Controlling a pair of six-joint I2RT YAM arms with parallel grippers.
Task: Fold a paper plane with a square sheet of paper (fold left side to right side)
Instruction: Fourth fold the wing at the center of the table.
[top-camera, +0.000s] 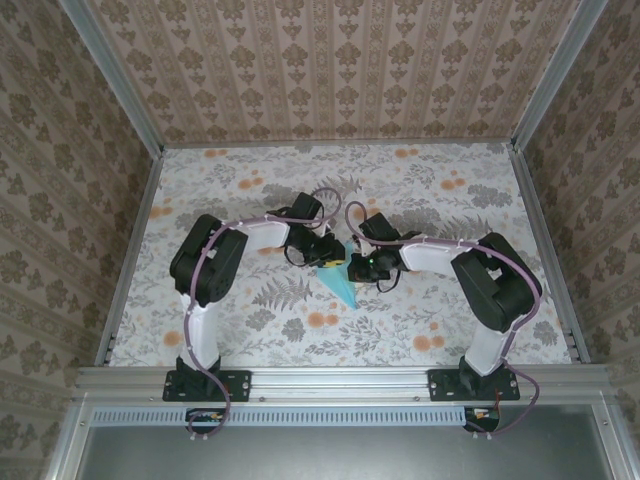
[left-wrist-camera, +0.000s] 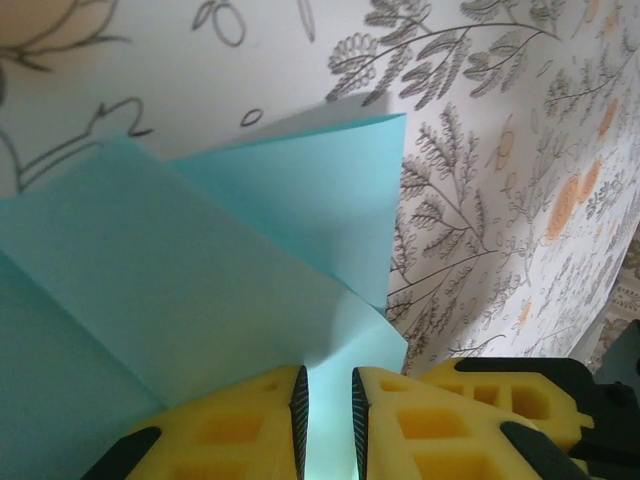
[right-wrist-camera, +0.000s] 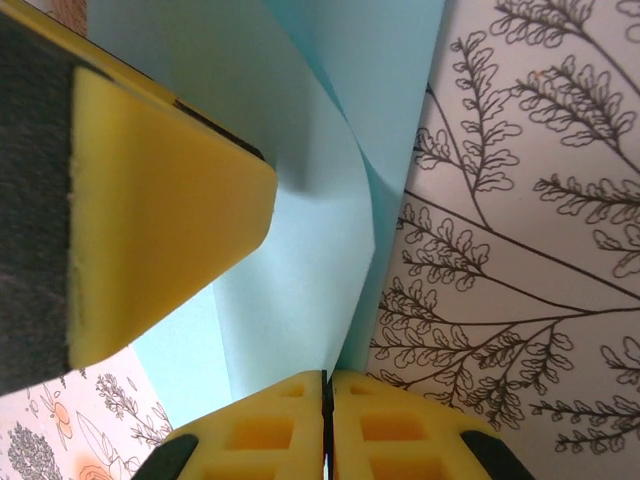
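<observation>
Fingertips (right-wrist-camera: 300, 395) of the right gripper (right-wrist-camera: 328, 382) are pressed together on the paper (right-wrist-camera: 300, 250), whose raised edge curls down into the seam between them. Just beside it a broad yellow finger (right-wrist-camera: 160, 220), seemingly the other arm's, lies against the same blue surface. The left gripper (left-wrist-camera: 328, 385) has its fingers (left-wrist-camera: 262, 395) a narrow slit apart with blue showing in the slit; whether they pinch a layer or merely straddle it I cannot tell.

Ahead of that gripper the paper (left-wrist-camera: 200, 260) lies in overlapping layers with diagonal fold lines, so several folds look done. From above the paper (top-camera: 338, 280) reads as a slim wedge between the two grippers, at the middle of the tabletop (top-camera: 450, 200), its tip pointing toward the arm bases. I judge the task well advanced: one flap is lifted and uncreased, and laying it over and pressing it flat remain.

Little obstructs the work except the left arm (top-camera: 210, 265) and right arm (top-camera: 490, 280) crowding one small spot. Beyond, a metal frame (top-camera: 140, 100) and patterned walls (top-camera: 330, 60) enclose the table.
</observation>
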